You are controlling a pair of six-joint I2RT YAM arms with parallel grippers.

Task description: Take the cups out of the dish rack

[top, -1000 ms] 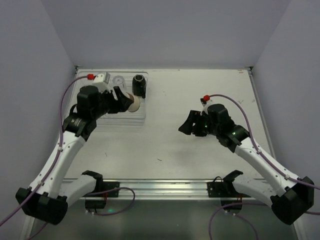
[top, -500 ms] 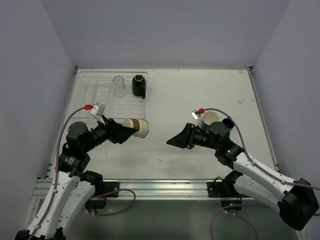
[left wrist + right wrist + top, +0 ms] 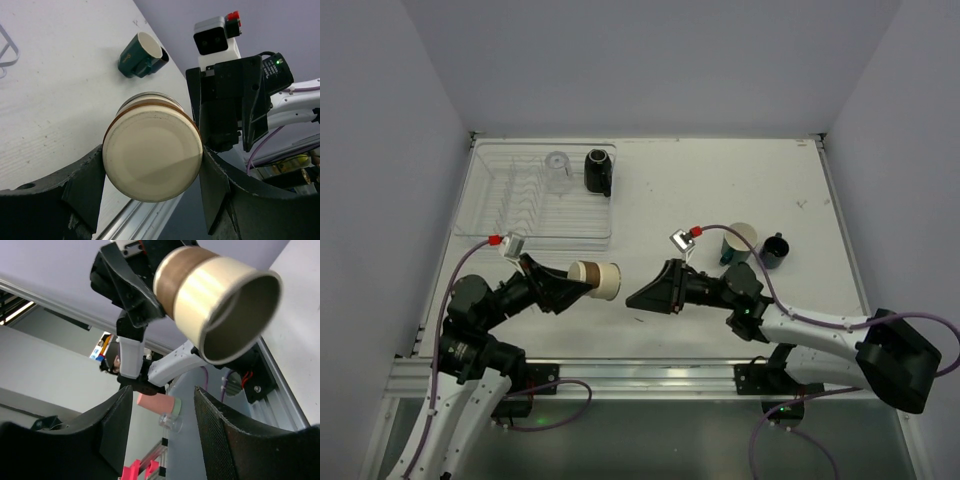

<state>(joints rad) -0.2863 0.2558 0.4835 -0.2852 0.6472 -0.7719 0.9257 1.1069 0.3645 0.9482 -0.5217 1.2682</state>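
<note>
Your left gripper (image 3: 576, 282) is clamped on the cream cup with the brown band (image 3: 600, 280), holding it sideways above the near part of the surface (image 3: 720, 180), mouth facing right. Your right gripper (image 3: 638, 298) sits just right of that mouth, jaws spread. The dish rack (image 3: 490, 192) at the far left holds the clear cup (image 3: 558, 163) and the black mug (image 3: 598, 172). The teal cup (image 3: 738, 243) and a darker cup (image 3: 775, 250) stand on the surface to the right.

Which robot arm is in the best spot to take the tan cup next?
Probably the right: the right end effector is open and points at the cup's open mouth, while the left end effector grips its bottom end.
</note>
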